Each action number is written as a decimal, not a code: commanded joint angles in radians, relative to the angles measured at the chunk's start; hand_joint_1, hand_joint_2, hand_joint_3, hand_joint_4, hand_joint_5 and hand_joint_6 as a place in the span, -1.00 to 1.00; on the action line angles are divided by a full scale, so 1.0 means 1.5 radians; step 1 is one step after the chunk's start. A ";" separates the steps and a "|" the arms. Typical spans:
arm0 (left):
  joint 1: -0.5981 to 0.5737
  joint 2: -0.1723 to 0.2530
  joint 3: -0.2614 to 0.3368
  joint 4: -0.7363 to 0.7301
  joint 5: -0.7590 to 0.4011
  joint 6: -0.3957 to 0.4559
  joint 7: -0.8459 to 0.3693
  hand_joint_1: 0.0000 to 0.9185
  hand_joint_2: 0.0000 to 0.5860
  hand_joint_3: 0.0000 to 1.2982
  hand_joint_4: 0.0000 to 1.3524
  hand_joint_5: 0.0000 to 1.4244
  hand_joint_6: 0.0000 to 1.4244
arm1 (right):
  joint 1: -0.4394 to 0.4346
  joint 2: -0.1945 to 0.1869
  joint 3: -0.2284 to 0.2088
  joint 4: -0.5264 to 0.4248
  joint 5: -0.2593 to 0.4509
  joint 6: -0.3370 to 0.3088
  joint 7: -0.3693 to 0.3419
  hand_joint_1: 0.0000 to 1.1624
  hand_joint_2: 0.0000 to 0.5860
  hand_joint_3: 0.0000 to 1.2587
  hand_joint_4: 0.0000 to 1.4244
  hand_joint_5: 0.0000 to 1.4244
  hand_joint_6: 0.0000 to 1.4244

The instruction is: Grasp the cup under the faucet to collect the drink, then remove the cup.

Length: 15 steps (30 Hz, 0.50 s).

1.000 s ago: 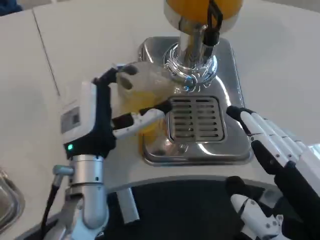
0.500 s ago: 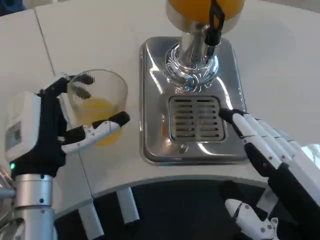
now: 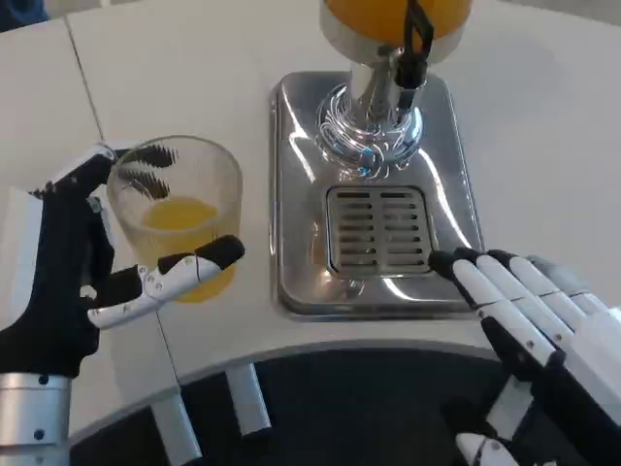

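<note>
The broad white desk [image 3: 543, 116] is lying smooth and matte beneath everything, with a thin dark seam running down its left part. On it is standing the shiny steel drink dispenser [image 3: 374, 116], whose rectangular, mirror-polished base tray [image 3: 291, 194] is carrying a slotted drain grille [image 3: 380, 231]; a chrome column is rising from the tray to a round tank of orange juice [image 3: 393, 15], with a black tap lever [image 3: 412, 44] hanging at its front.

The left hand [image 3: 73, 282], black in the palm with white and black fingers, is gripping the clear round plastic cup [image 3: 179, 209]: its thumb is lying across the cup's near side and its fingers are wrapping round the far side, showing through the transparent wall. The cup is being held upright well above the desk, just left of the tray and well clear of the faucet, with a shallow layer of orange juice at its bottom. Compared with half a second ago, the cup and left hand are sitting slightly lower and further left.

The right hand [image 3: 529, 311] is resting open and empty at the tray's near right corner, fingers spread and stretched toward the grille; it is lying lower in the picture than before.
</note>
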 commanded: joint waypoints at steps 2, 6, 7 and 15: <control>0.064 -0.016 0.016 -0.086 -0.024 -0.037 -0.029 0.70 -1.00 0.77 0.52 0.91 1.00 | 0.047 -0.024 -0.031 0.004 0.003 -0.056 -0.025 -0.85 0.81 -1.00 -1.00 -1.00 -1.00; 0.107 -0.025 0.014 -0.134 -0.027 -0.051 -0.051 0.70 -1.00 0.77 0.52 0.91 1.00 | 0.056 -0.029 -0.038 0.009 0.004 -0.084 -0.039 -0.88 0.80 -1.00 -1.00 -1.00 -1.00; 0.113 -0.027 0.014 -0.140 -0.026 -0.052 -0.056 0.70 -1.00 0.77 0.52 0.91 1.00 | 0.056 -0.031 -0.039 0.011 0.004 -0.090 -0.042 -0.88 0.80 -1.00 -1.00 -1.00 -1.00; 0.161 -0.030 0.018 -0.180 -0.028 -0.094 -0.094 0.70 -1.00 0.77 0.52 0.91 1.00 | 0.078 -0.030 -0.066 0.034 0.031 -0.169 -0.090 -0.90 0.85 -1.00 -1.00 -1.00 -1.00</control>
